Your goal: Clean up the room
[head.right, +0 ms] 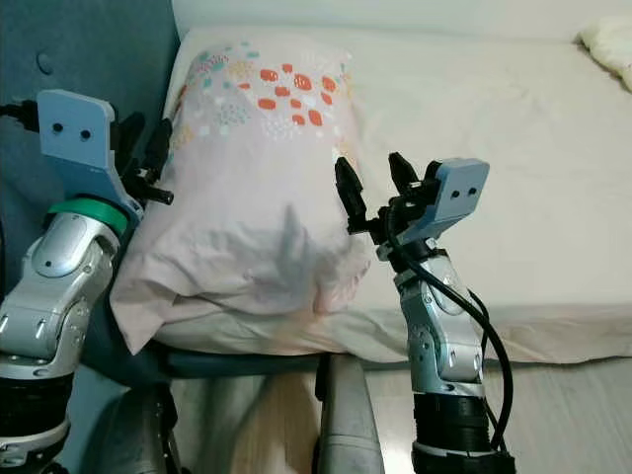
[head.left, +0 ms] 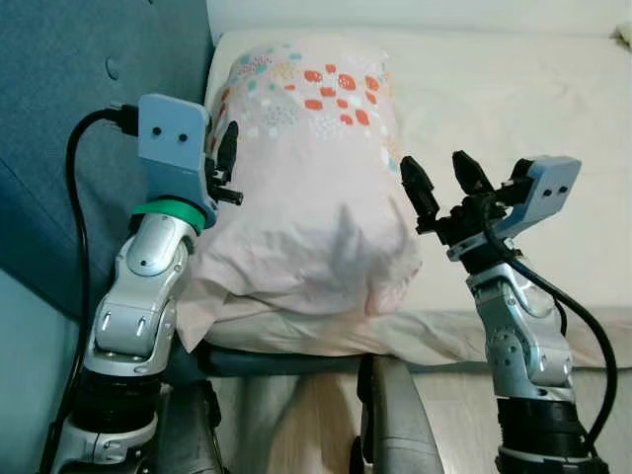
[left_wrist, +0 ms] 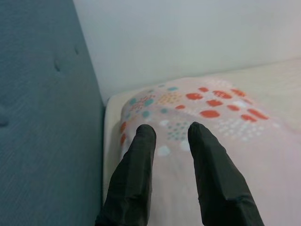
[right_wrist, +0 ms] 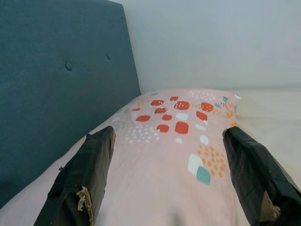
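Note:
A pink pillow (head.left: 306, 178) with red, teal and white spots lies on the cream bed (head.left: 513, 89), close against the blue headboard (head.left: 59, 99). My left gripper (head.right: 143, 138) sits at the pillow's left edge, between it and the headboard. Its fingers (left_wrist: 141, 155) are a little apart, with nothing between them, pointing over the spotted end. My right gripper (head.left: 437, 168) hovers by the pillow's right side, open wide, with the pillow (right_wrist: 178, 141) seen between its fingers (right_wrist: 94, 160). Neither gripper holds the pillow.
The pale wall (right_wrist: 211, 42) runs behind the bed. A white bundle of bedding (head.right: 607, 44) lies at the far right of the mattress. The bed's front edge (head.left: 444, 346) is just before me, with wooden floor (head.left: 592, 415) below it on the right.

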{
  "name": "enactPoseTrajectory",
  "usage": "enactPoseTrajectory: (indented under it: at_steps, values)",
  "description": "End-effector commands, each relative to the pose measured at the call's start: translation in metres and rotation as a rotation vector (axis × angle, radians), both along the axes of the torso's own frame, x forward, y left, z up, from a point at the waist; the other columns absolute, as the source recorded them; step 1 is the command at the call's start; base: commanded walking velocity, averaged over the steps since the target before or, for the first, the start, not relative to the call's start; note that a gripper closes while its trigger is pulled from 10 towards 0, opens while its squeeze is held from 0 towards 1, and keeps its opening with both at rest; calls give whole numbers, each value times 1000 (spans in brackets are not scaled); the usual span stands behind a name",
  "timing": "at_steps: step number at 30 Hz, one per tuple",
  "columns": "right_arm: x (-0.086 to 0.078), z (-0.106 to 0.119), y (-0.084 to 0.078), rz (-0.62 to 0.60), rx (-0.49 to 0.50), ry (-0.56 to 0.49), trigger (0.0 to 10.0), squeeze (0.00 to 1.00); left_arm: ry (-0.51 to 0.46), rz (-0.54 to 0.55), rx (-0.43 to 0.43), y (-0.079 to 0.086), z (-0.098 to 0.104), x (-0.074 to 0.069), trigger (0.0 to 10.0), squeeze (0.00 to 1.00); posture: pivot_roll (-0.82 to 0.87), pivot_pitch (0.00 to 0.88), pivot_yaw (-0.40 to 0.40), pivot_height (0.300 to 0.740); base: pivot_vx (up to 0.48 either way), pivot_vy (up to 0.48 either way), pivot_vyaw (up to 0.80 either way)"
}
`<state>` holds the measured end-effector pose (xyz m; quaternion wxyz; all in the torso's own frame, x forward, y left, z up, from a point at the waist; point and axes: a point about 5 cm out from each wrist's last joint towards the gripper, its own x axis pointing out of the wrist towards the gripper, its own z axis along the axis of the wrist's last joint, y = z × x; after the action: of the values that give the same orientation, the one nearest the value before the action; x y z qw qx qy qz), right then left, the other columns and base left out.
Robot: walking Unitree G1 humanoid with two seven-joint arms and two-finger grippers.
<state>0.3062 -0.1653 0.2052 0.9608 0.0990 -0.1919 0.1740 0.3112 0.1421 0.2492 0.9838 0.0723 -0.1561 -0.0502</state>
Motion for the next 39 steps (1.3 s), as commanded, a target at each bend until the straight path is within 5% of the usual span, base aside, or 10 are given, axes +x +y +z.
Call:
enactPoseTrajectory:
  at_steps: [1,21,39]
  values:
    - [1,-5,-3,-17,-13,13,10000,0,32,-11,5,-4,-6,3,10000,0,-41,0,15,590,0,0,0]
    - [4,-12,-6,-28,-17,35,10000,0,36,-110,-3,-33,-4,11,10000,0,-48,0,17,680,0,0,0]
    - [7,-21,-4,-18,-16,67,10000,0,76,-155,8,-39,-21,6,10000,0,-40,0,14,740,0,0,0]
